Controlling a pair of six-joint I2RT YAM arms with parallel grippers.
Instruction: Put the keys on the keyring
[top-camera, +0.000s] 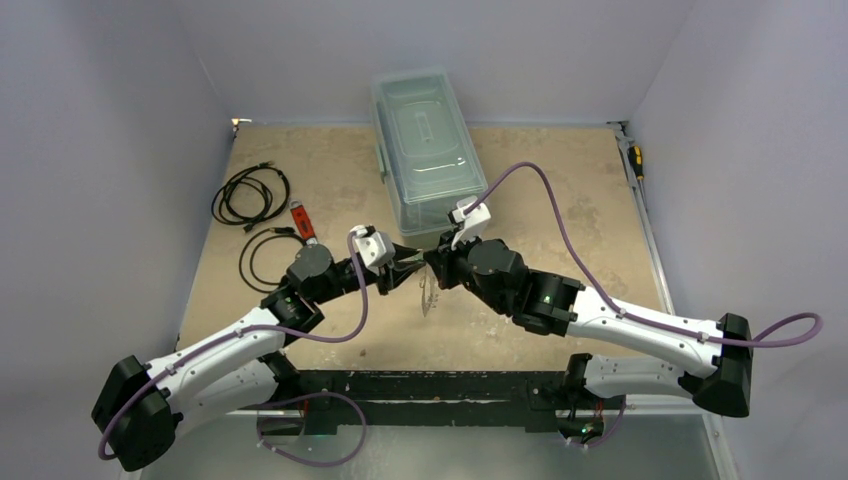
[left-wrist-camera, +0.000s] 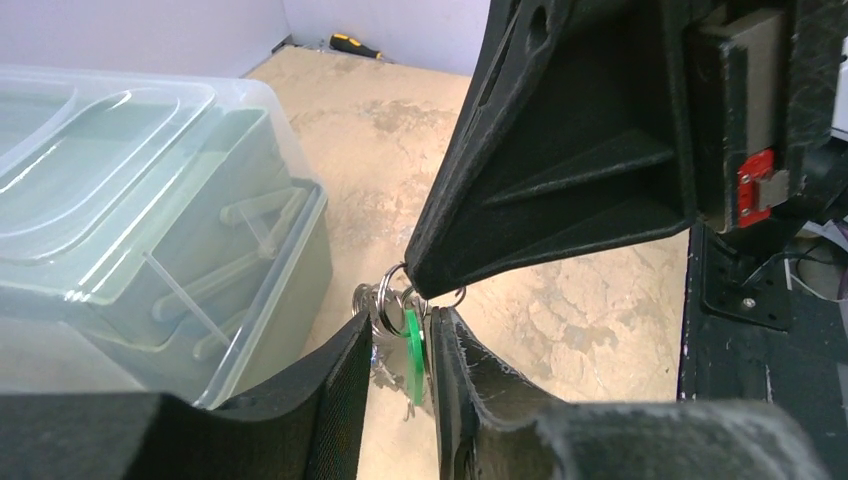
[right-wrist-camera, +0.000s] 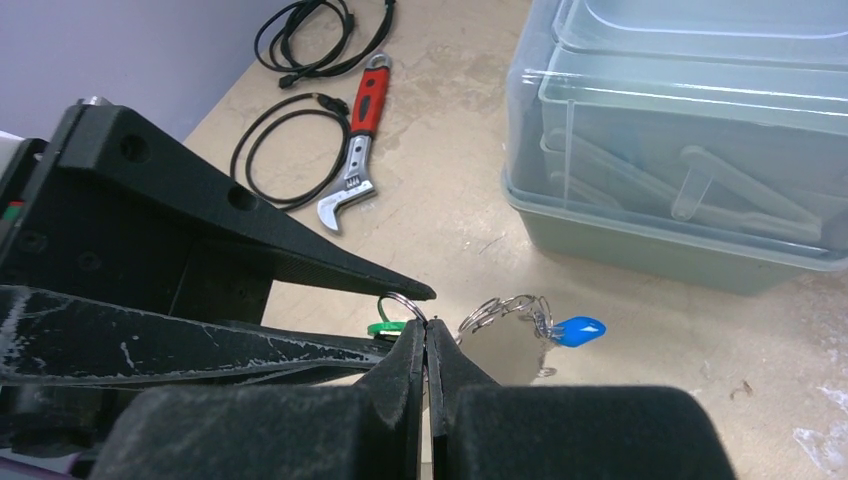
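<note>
right pincer (right-wrist-camera: 427, 338) shut on keyring (right-wrist-camera: 500, 310), steadying it midair; left pincer (left-wrist-camera: 402, 330) part open around green key (left-wrist-camera: 414, 345), likely to thread it; blue key (right-wrist-camera: 578, 331) dangling 3 o'clock

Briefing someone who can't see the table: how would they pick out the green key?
Start at the clear plastic box at the table's far middle; just in front of it the two arms' fingers meet tip to tip. The green key hangs there between the fingers of the left gripper, among wire rings. It is the only bright green thing; the blue key dangles to one side.
</note>
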